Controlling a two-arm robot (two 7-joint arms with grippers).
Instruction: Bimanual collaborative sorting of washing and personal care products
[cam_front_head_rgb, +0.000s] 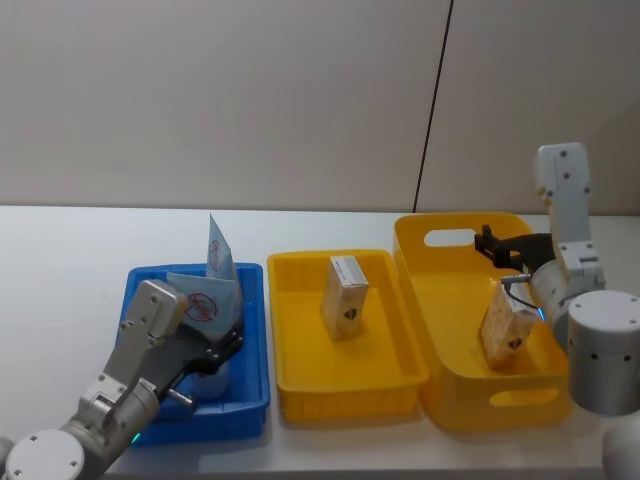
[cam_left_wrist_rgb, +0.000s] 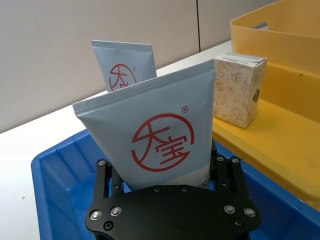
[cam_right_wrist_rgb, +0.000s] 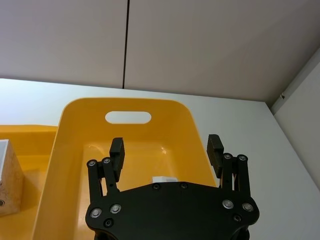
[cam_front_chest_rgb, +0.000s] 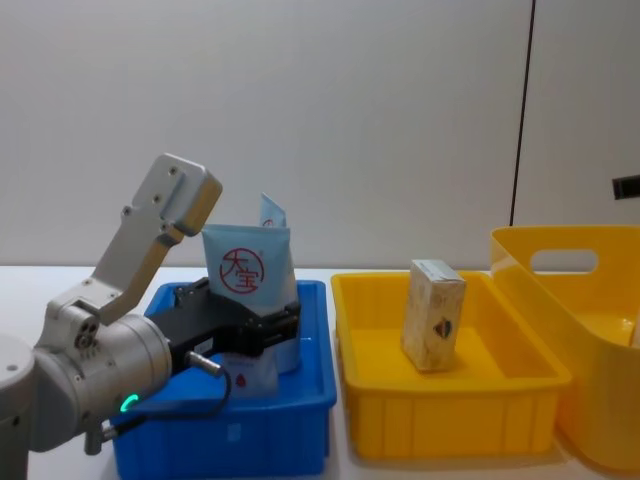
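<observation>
Softness was the main thing to reckon with: the light-blue pouch (cam_left_wrist_rgb: 155, 135) looked like a thin, flexible sachet, light and likely to buckle or slip if pinched at its flat sealed top, so the fuller lower body seemed the safer place to take it. The left gripper (cam_left_wrist_rgb: 167, 170) was taking it just there, its two fingers still wide apart and closing around the lower sides of the pouch, which stood upright with a slight lean inside the blue bin (cam_left_wrist_rgb: 55, 170), its base low in the bin (whether it touched the floor could not be told). A second pouch (cam_left_wrist_rgb: 125, 65) of the same print stood just behind it, at the far side of the blue bin. Next to the blue bin on the robot's right sat a yellow tray (cam_front_head_rgb: 300, 390) with a beige carton (cam_front_head_rgb: 345, 297) standing on end, stiff-sided and probably easy to clamp across its narrow faces. Farther from the blue bin on that same side, a large yellow bin (cam_front_head_rgb: 460, 415) held another carton (cam_front_head_rgb: 505, 335), tilted. The right gripper (cam_right_wrist_rgb: 166, 145) hung above that farthest bin, fingers spread wide and holding nothing. All three containers rested on a plain white table (cam_front_head_rgb: 60, 260), smooth and probably slick under plastic, with a bare pale wall (cam_front_head_rgb: 200, 100) behind, split by one dark seam.
</observation>
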